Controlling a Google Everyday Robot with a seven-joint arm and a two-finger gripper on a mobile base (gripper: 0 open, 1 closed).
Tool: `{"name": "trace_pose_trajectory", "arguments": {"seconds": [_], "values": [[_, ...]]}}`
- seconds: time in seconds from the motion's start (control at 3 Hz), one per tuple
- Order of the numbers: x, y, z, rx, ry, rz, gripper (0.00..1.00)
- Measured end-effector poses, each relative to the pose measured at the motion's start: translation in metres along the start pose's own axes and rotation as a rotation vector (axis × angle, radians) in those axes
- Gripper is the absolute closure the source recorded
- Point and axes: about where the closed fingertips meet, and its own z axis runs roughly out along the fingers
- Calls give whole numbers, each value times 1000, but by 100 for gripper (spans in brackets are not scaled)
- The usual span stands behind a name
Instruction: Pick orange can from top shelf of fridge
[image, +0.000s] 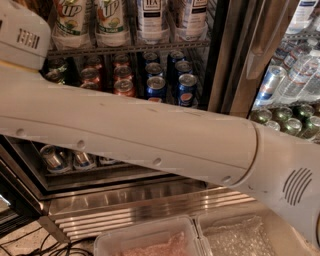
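My white arm (150, 135) crosses the whole view from lower right to upper left, ending in a wrist block (22, 35) at the top left corner. The gripper lies beyond that corner, out of view. Behind the arm stands the open fridge (227, 60), steel-framed with a ribbed base (150, 205). The highest rack in view (130, 47) carries 7UP bottles (70, 20) and dark-labelled bottles (150, 17). I see no orange can here, and whether this rack is the top shelf I cannot tell.
Red cans (122, 75) and blue cans (172, 75) fill the rack under the bottles. Silver cans (55, 157) lie on the lowest rack. The right compartment holds water bottles (300, 70) and green cans (290, 122). Clear plastic bins (150, 240) sit near the bottom edge.
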Motion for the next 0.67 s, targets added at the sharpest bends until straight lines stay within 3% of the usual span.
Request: {"name": "trace_pose_trajectory", "arguments": {"seconds": [0.33,0.67], "values": [[10,-3,-7,12,15,11,100],[50,3,-48,62,88,-28,100]]}}
